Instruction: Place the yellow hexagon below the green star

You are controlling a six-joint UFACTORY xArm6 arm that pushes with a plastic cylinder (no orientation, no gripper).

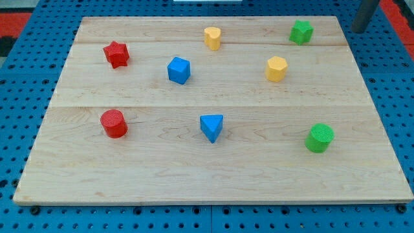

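Note:
The yellow hexagon lies on the wooden board, in the upper right part. The green star sits near the board's top edge, above the hexagon and slightly to its right, with a clear gap between them. My tip is at the view's top right, just off the board's right corner, to the right of the green star and touching no block.
A second yellow block sits at top centre. A red star and a red cylinder are on the left. A blue cube and a blue triangle are near the middle. A green cylinder is at the lower right.

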